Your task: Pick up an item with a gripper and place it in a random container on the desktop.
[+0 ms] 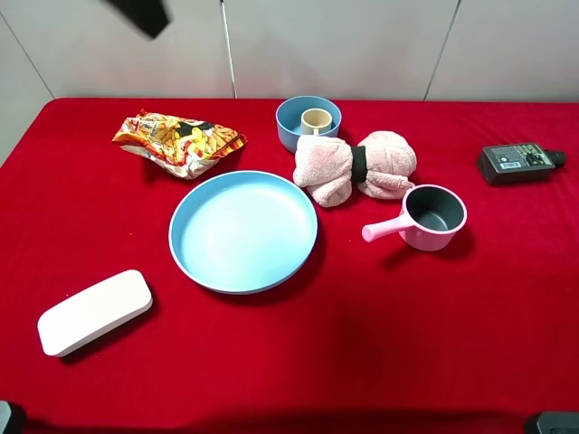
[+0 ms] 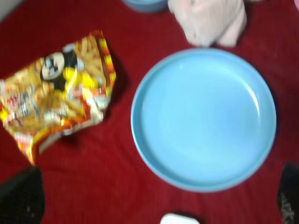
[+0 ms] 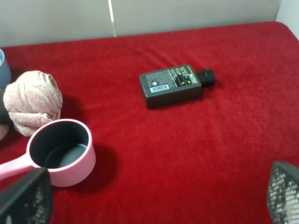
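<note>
The cream-beige cup (image 1: 316, 120) stands upright inside the small light-blue bowl (image 1: 293, 129) at the back of the red desktop (image 1: 362, 325). A sliver of the bowl shows in the left wrist view (image 2: 145, 3) and its edge in the right wrist view (image 3: 1, 65). My left gripper (image 2: 154, 200) is open and empty, high over the large plate and the snack bag. A black part of the left arm (image 1: 140, 14) shows at the top left. My right gripper (image 3: 154, 200) is open and empty over the cloth, near the saucepan and the black bottle.
A large flat light-blue plate (image 1: 194, 249) lies mid-table. A snack bag (image 1: 176, 140) lies back left and a white case (image 1: 93, 312) front left. A rolled pink towel (image 1: 357, 167), a pink saucepan (image 1: 434, 217) and a black bottle (image 1: 520, 163) are on the right.
</note>
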Controlling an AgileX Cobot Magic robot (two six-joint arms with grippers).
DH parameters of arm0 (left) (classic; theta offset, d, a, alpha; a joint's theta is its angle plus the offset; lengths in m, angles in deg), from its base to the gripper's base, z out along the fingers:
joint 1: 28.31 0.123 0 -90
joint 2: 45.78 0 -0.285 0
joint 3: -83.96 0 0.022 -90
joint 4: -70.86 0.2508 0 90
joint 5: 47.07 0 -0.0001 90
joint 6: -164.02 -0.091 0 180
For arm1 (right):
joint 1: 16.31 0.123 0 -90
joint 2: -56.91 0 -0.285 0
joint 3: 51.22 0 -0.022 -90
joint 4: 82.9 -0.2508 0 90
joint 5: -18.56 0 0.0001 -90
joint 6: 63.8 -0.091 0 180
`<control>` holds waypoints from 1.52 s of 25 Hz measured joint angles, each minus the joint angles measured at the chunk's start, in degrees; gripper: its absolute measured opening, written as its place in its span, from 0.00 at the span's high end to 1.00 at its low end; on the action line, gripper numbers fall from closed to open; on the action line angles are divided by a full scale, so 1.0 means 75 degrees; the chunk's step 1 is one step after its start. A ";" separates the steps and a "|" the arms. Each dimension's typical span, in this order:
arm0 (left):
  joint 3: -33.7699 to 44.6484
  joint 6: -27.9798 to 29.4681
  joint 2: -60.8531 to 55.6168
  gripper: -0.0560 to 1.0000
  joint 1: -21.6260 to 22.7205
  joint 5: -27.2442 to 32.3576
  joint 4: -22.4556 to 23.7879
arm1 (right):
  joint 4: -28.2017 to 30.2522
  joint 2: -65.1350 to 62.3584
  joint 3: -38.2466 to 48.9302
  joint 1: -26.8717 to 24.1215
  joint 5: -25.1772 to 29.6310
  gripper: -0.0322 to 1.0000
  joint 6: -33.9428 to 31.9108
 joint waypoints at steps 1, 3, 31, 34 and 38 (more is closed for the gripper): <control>0.0280 0.0000 -0.0339 0.01 0.0000 0.0007 0.0000 | 0.0000 0.0000 0.0000 0.0000 0.0000 0.30 0.0000; 0.0799 0.0000 -0.0972 0.01 0.0000 0.0007 0.0000 | 0.0000 0.0000 0.0000 0.0000 0.0000 0.30 0.0000; 0.5793 0.0150 -0.7946 0.01 0.3200 -0.0001 -0.0461 | 0.0000 0.0000 0.0000 0.0000 0.0000 0.30 0.0000; 0.6066 0.0240 -0.8407 0.01 0.3574 -0.0001 -0.0461 | 0.0000 0.0000 0.0000 0.0000 0.0000 0.30 0.0000; 0.6591 0.0675 -0.9071 0.01 0.3816 -0.0059 -0.0461 | 0.0000 0.0000 0.0000 0.0000 0.0000 0.30 0.0000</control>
